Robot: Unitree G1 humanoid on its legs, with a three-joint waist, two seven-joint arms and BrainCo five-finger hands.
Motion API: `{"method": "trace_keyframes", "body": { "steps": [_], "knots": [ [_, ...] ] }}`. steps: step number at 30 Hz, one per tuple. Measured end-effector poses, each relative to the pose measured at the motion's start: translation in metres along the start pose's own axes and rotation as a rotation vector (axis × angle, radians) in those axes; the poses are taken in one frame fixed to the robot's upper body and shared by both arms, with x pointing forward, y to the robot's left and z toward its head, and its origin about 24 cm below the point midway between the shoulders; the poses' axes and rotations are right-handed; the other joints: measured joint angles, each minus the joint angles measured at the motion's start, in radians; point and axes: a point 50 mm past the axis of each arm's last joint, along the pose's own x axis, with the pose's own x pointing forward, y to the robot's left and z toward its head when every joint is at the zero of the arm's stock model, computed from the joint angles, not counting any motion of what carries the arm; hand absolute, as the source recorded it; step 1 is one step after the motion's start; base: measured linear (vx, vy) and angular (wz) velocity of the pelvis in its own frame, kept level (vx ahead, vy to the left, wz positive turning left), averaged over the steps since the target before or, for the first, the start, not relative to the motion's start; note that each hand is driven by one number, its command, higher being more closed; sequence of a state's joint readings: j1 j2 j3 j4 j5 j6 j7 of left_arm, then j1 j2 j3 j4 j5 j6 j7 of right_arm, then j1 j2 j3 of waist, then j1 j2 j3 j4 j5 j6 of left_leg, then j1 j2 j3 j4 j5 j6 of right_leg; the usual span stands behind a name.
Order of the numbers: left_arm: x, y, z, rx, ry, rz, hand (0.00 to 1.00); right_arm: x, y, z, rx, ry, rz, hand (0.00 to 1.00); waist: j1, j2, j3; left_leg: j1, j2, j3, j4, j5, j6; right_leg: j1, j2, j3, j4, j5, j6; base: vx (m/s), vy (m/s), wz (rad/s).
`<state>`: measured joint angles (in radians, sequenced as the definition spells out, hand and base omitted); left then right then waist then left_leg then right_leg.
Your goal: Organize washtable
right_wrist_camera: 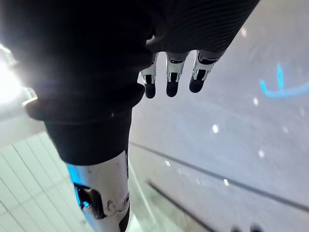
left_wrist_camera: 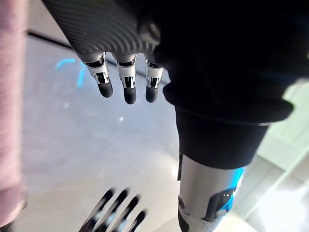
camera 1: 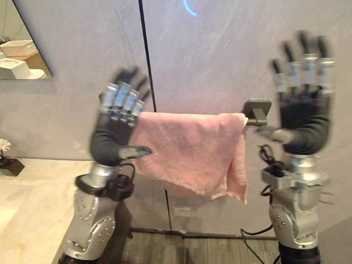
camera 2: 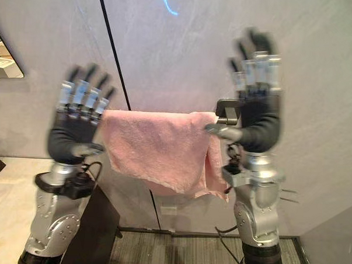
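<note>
The pink towel (camera 1: 190,147) is hanging draped between the two raised hands. Its soft looped pile is drooping to an uneven lower edge. The left hand (camera 1: 113,135) is standing upright just beside one end of the towel, with fingers straight and spread, gripping nothing. Whether its thumb is touching the cloth cannot be told. The right hand (camera 1: 305,123) is standing beside the dark square bracket (camera 1: 257,110) at the other end, likewise fully extended and empty. A pale veined stone counter (camera 1: 27,201) is lying below the left hand.

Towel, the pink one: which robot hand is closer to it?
Left. The left hand is held up right at the left edge of the towel; the right hand is higher, out past the bracket.
</note>
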<state>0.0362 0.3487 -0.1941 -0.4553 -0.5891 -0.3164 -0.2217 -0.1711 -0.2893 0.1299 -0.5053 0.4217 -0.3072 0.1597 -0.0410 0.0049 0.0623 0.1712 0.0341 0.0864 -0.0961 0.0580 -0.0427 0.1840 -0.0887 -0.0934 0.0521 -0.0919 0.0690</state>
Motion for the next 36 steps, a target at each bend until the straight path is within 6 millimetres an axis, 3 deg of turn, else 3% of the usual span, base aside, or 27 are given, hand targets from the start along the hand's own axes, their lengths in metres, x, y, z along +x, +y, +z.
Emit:
{"method": "trace_keyframes", "body": {
  "steps": [2,4,7,15,21,23,25,27,36],
  "knots": [
    [-0.004,0.001,-0.011,-0.009,0.064,-0.023,0.00,-0.003,0.003,-0.011,0.005,0.073,0.065,0.00,0.000,-0.005,0.003,-0.001,0.000,0.001,0.000,0.000,0.000,-0.001,0.000,0.001,0.000,0.000,0.000,0.00,0.000,0.00],
    [-0.011,0.005,-0.028,-0.012,0.168,-0.036,0.00,-0.016,0.006,-0.038,0.019,0.254,0.173,0.00,0.001,-0.009,0.006,-0.005,0.000,0.004,0.000,0.000,0.000,-0.007,0.000,0.004,0.000,0.000,0.000,-0.01,-0.008,-0.04],
    [-0.018,0.011,-0.038,0.005,0.235,-0.032,0.00,-0.029,0.002,-0.054,0.005,0.383,0.241,0.00,0.002,-0.007,0.011,-0.011,-0.001,0.008,0.000,0.000,0.000,-0.014,0.000,0.009,0.002,0.003,0.003,0.00,-0.003,-0.03],
    [-0.047,0.028,-0.076,0.026,0.481,0.031,0.00,-0.045,-0.002,-0.069,-0.074,0.484,0.292,0.00,0.000,-0.003,0.016,-0.006,0.000,0.017,-0.007,0.000,0.001,-0.016,0.000,0.018,0.001,0.002,0.003,-0.03,-0.004,-0.02],
    [-0.063,0.036,-0.092,0.085,0.597,0.084,0.00,-0.047,0.004,-0.072,-0.160,0.479,0.326,0.00,-0.001,-0.005,0.016,-0.017,0.002,0.029,-0.007,0.001,0.001,-0.033,0.000,0.034,0.000,0.006,0.003,-0.04,-0.002,-0.06],
    [-0.065,0.036,-0.095,0.091,0.617,0.087,0.00,-0.057,0.004,-0.084,-0.186,0.560,0.346,0.00,-0.001,-0.011,0.018,-0.019,0.002,0.029,-0.007,0.001,0.001,-0.034,0.000,0.036,-0.002,0.009,0.004,-0.01,0.001,-0.02],
    [-0.066,0.034,-0.098,0.103,0.628,0.082,0.00,-0.100,-0.002,-0.115,-0.186,0.837,0.340,0.00,0.007,-0.029,0.024,-0.021,0.002,0.028,-0.007,0.003,0.004,-0.035,0.000,0.036,-0.004,0.012,0.005,0.00,0.000,0.00],
    [-0.067,0.032,-0.101,0.095,0.635,0.096,0.00,-0.125,-0.004,-0.122,-0.183,0.964,0.322,0.00,0.015,-0.029,0.026,-0.034,0.002,0.028,-0.007,0.006,0.008,-0.046,-0.004,0.037,-0.005,0.016,0.006,0.02,0.001,-0.01],
    [-0.070,0.027,-0.112,0.129,0.663,0.130,0.00,-0.121,0.002,-0.125,-0.246,0.946,0.321,0.00,0.000,-0.023,0.027,-0.035,0.002,0.031,-0.002,0.007,0.008,-0.042,0.002,0.040,-0.021,0.029,0.001,0.01,-0.003,-0.01]
  ]
}}
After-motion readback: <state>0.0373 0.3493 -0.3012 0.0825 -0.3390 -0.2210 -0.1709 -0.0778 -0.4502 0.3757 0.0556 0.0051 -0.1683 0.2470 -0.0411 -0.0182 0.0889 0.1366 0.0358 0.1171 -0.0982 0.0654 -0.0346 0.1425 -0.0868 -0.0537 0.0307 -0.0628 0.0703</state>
